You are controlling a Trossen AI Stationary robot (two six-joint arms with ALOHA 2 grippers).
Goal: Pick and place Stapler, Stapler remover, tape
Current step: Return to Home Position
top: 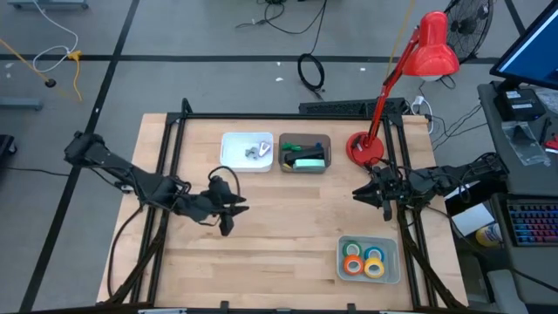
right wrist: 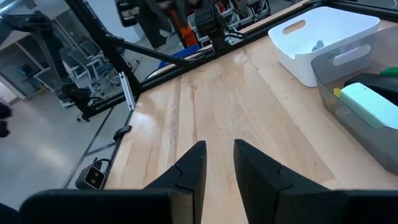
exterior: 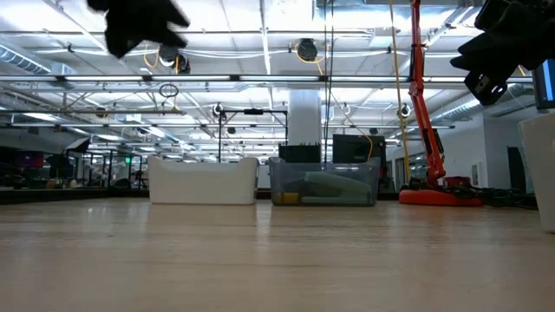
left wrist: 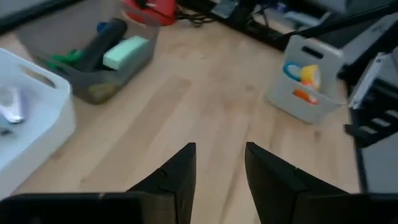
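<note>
Holding four tape rolls [top: 352, 265] in the clear bin [top: 369, 240] at near right. Hovering above mid-table with left gripper [left wrist: 221, 149] and right gripper [right wrist: 219, 144], both slightly parted, gripping nothing. Storing staple removers [top: 256, 150] in the far white bin [top: 228, 139], staplers [top: 309, 162] in the gray bin [top: 305, 136] beside it.

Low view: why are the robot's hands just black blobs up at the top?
Low view: the left gripper and right gripper are dark and hang in front of bright ceiling lights, so only outlines show. Left wrist view: the table is evenly lit, without glare.
</note>
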